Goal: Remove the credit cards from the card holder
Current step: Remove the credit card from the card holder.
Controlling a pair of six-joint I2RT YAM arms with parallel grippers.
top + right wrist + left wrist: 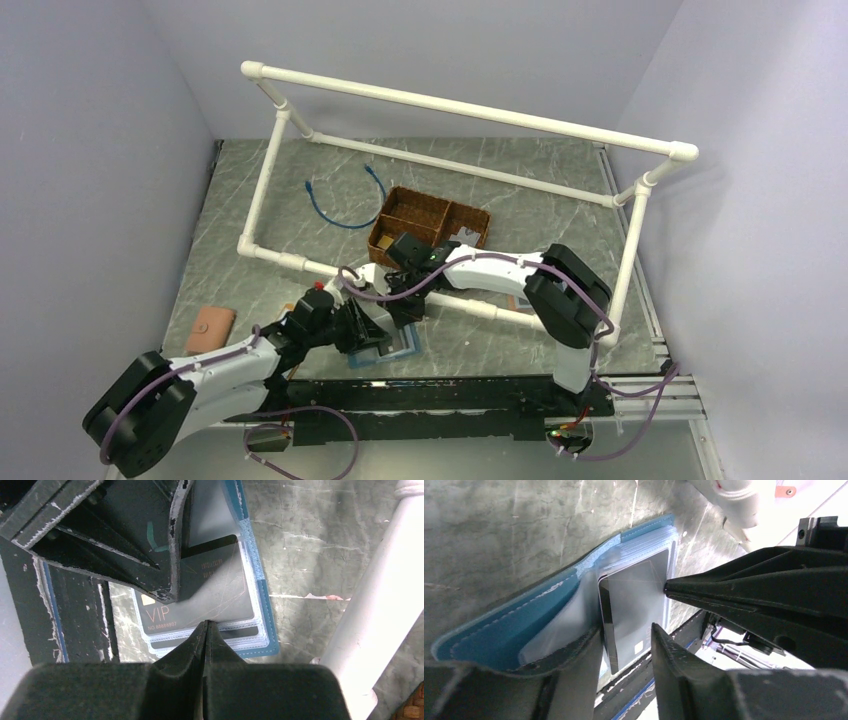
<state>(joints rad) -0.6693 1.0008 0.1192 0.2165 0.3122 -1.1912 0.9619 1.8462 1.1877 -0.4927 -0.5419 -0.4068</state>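
Observation:
The slate-blue card holder [395, 350] lies open on the table near the front edge, its clear sleeves fanned out [509, 630] [270, 625]. A dark grey credit card [636, 600] marked "VIP" [210, 590] sits in the top sleeve. The edge of a second dark card [175, 643] shows in a sleeve beneath. My left gripper [625, 629] is open. Its fingers straddle the card's near end, and one finger [574, 670] presses on the sleeves. My right gripper [205, 624] is shut, its tips touching the sleeve's edge [668, 587]. Both grippers meet over the holder [365, 322] [408, 310].
A white PVC pipe frame [460, 105] spans the table, and its near rail [380, 605] runs just beside the holder. A brown wicker basket [430, 225] stands behind the grippers. A blue cable [345, 200] lies at the back. An orange-tan holder [210, 328] lies at the left.

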